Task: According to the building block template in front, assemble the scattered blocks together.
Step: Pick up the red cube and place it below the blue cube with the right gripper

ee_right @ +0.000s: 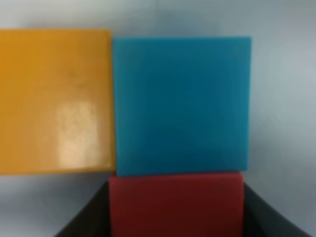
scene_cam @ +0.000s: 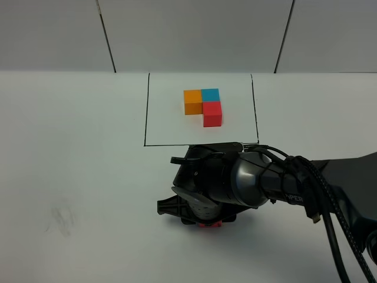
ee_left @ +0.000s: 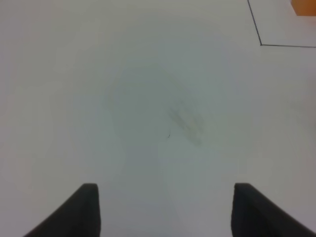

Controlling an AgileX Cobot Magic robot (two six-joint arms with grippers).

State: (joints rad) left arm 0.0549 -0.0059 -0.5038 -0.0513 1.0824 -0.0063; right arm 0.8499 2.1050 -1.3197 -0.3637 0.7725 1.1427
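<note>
White surface [scene_cam: 70,177], with the template [scene_cam: 203,106] in its black frame near the far edge. Right hand [ee_right: 176,217] pinches the red cube [ee_right: 176,205], touching blue [ee_right: 181,103] beside orange [ee_right: 54,98], toward the near edge. Left hand [ee_left: 165,210] is spread over bare surface.

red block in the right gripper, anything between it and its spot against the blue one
Nothing visible does. In the right wrist view the red block sits between the right gripper fingers with its edge already meeting the blue block, which sits beside the orange block.
</note>
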